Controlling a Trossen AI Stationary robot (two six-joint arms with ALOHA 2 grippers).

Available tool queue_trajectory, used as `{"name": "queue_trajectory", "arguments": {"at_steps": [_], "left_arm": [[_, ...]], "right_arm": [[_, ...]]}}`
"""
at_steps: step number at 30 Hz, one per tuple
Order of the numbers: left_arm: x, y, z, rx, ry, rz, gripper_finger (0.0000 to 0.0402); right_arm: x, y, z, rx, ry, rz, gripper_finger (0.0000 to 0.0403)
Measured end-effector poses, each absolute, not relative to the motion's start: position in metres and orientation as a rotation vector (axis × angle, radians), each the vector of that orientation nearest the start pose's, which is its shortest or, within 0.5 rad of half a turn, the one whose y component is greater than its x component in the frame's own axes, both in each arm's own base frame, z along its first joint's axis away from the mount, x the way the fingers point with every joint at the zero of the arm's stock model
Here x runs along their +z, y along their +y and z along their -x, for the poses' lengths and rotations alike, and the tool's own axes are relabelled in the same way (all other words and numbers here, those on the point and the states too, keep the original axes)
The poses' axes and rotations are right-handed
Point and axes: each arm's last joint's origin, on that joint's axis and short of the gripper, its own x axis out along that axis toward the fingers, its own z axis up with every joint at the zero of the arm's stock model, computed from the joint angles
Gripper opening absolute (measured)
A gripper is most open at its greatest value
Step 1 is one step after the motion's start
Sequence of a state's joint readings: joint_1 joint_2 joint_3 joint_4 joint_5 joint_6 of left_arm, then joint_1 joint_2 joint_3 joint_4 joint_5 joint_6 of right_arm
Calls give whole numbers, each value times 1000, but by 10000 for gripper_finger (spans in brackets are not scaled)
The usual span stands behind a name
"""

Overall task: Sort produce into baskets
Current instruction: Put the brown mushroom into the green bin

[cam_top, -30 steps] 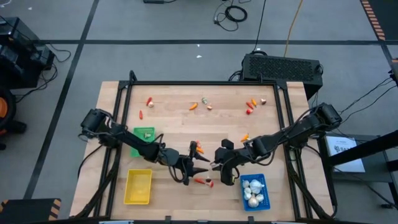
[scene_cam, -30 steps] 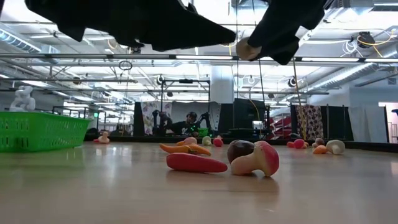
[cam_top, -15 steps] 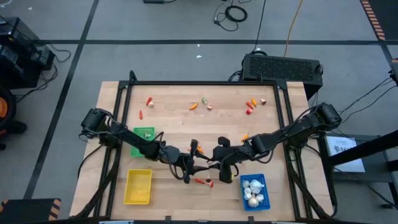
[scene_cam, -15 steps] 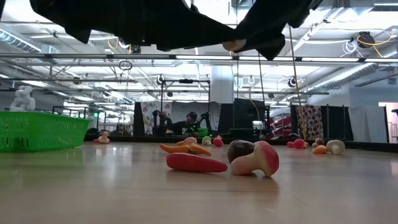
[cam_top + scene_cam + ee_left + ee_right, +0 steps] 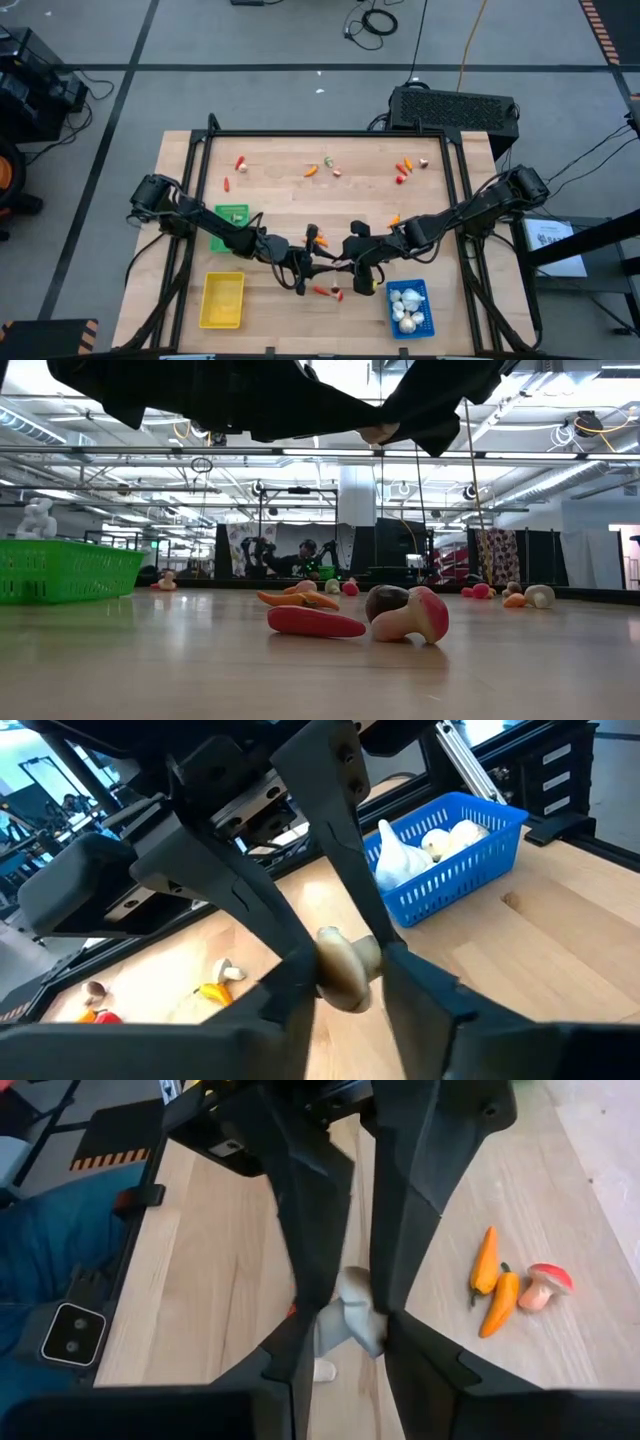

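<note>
Low view cuts off both arms at the top edge; only a pale mushroom (image 5: 378, 433) shows wedged between dark bodies above the table (image 5: 270, 205). Mid-table, left gripper (image 5: 345, 970) and right gripper (image 5: 345, 1315) meet nose to nose, both pairs of fingers clamped partway on that same mushroom, held off the wood. Blue basket (image 5: 410, 307) just beside them holds white garlic bulbs (image 5: 405, 305).

Table (image 5: 280, 195): pale wood, smooth, faint sheen. Blue basket (image 5: 470, 845): glossy plastic lattice. Green basket (image 5: 60, 572): plastic mesh. Mushroom (image 5: 345, 965): smooth, matt tan. Gripper fingers (image 5: 300, 1190): matt black.
</note>
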State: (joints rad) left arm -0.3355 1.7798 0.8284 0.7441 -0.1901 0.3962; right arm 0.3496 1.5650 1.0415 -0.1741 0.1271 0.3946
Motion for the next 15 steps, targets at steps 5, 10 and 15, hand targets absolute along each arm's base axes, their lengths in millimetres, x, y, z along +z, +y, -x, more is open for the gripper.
{"name": "queue_trajectory", "arguments": {"at_steps": [5, 10, 15], "left_arm": [[177, -113, -342, -177, 171, -447, 44], [177, -112, -342, -128, 183, -454, 10], [176, -112, -341, -58, 203, -472, 5]], "right_arm": [[235, 111, -315, 73, 709, -211, 101], [235, 110, -316, 56, 704, -206, 116], [234, 108, -315, -3, 707, -204, 147]]}}
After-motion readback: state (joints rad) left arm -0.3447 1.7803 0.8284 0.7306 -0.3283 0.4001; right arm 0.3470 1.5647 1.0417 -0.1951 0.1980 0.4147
